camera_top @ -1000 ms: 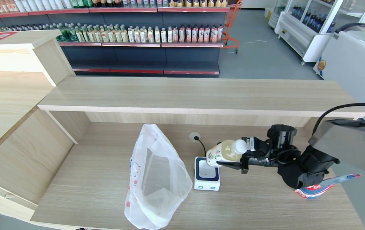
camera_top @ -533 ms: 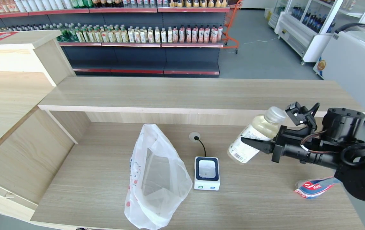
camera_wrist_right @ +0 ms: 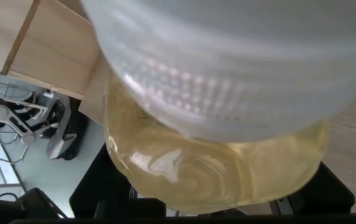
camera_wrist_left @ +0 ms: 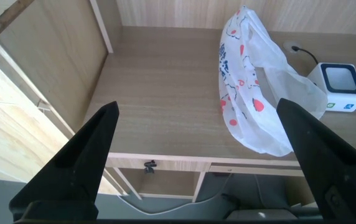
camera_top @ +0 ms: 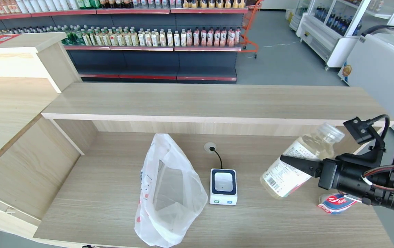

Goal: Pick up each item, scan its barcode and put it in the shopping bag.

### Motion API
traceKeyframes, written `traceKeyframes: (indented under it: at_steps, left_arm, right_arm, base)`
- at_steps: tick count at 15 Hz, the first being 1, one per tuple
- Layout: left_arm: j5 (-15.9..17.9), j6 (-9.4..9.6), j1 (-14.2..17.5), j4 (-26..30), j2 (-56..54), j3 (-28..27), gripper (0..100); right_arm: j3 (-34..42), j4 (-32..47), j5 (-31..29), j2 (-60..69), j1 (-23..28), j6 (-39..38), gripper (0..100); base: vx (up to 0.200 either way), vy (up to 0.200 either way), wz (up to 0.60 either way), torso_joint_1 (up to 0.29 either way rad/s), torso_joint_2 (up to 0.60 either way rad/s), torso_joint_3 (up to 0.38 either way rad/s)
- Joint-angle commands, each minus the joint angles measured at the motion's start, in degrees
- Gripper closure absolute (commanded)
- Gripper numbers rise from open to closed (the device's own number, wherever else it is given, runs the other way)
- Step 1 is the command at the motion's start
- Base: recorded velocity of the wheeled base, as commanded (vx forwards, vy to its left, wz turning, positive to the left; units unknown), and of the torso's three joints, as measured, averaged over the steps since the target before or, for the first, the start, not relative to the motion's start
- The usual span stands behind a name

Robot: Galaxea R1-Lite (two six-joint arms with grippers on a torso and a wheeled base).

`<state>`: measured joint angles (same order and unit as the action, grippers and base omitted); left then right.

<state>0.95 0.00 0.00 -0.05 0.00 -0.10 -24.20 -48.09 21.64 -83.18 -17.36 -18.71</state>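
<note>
Now your right gripper clamps the tilted bottle above the counter's right edge, barcode showing. Scanning is likely the step in hand: bring that barcode over the scanner, then go to the shopping bag.

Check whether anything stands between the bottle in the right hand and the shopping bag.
Only the scanner, sitting on the counter between the bottle and the shopping bag. The right hand holds the bottle tilted, apparently off the counter, so a path above the low scanner looks free.
</note>
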Motion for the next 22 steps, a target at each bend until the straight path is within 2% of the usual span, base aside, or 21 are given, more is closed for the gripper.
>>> traceKeyframes:
  at_steps: [1,7,13,22]
  left_arm:
    - [0.02,0.0,0.0,-0.04,0.0,0.01,0]
    - [0.02,0.09,0.0,0.05,0.0,0.01,0]
    - [0.02,0.09,0.0,0.05,0.0,0.01,0]
    - [0.02,0.09,0.0,0.05,0.0,0.01,0]
  right_arm:
    - [1.0,0.02,-0.02,1.0,-0.04,0.26,100]
    - [3.37,0.02,-0.02,1.53,3.03,2.63,100]
    - [4.95,-0.07,-0.02,2.32,3.74,2.63,100]
    - [4.6,-0.07,0.16,1.44,3.3,2.63,100]
  base:
    - [0.0,0.0,0.0,0.0,0.0,0.0]
    - [0.0,0.0,0.0,0.0,0.0,0.0]
    - [0.0,0.0,0.0,0.0,0.0,0.0]
    - [0.0,0.2,0.0,0.001,0.0,0.002]
